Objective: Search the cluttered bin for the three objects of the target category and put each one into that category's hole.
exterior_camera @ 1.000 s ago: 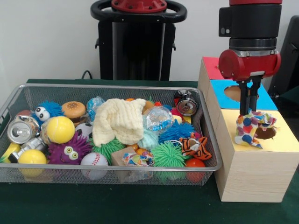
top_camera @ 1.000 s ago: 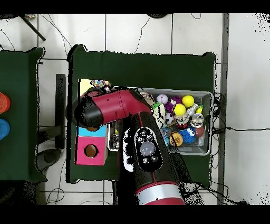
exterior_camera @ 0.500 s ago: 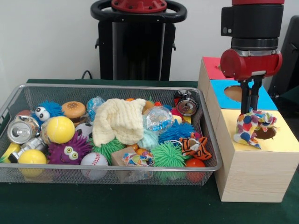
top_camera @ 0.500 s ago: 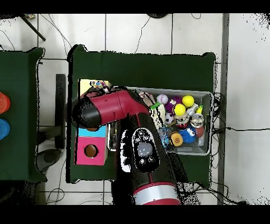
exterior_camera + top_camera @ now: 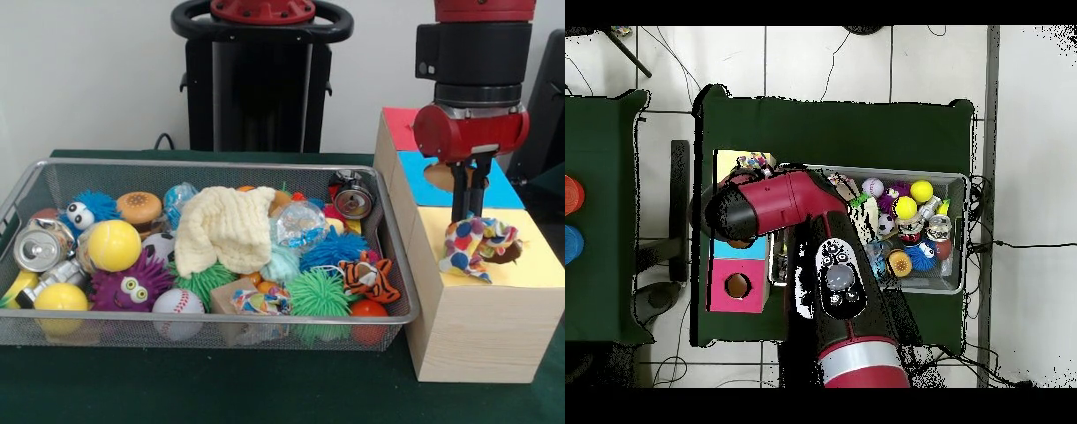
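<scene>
You've got a green table cover (image 5: 221, 389) underneath; overhead, a second green table (image 5: 600, 200) sits left, holding a red disc (image 5: 570, 193) and a blue disc (image 5: 570, 243)

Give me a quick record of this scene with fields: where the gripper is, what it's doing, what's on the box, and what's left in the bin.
gripper position: gripper over the yellow section of the wooden box
gripper state: shut on the polka-dot cloth
cloth position: draped at the yellow section's hole, partly covering it, not yet inside
other box sections: blue section, red section
bin: wire basket crowded with toys
visible cloth in bin: cream knitted cloth lying on top
</scene>
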You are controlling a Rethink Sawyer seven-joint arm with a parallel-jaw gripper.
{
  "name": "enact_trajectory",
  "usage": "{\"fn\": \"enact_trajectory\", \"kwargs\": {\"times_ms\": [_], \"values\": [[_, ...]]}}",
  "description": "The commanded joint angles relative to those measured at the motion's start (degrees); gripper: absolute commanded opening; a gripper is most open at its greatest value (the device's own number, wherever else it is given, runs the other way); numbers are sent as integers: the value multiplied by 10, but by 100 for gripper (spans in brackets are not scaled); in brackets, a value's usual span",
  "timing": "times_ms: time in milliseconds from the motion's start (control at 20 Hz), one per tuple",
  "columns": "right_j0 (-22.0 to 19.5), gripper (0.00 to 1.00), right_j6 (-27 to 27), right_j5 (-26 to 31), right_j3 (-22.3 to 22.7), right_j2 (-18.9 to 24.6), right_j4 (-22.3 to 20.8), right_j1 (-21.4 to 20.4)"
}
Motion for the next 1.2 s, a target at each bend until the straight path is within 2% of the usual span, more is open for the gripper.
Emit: {"fn": "enact_trajectory", "kwargs": {"times_ms": [50,650,1200], "values": [[-2,0,51,56,-9,6,12,37],[2,0,55,65,-6,8,23,31],[-2,0,49,44,4,26,34,42]]}}
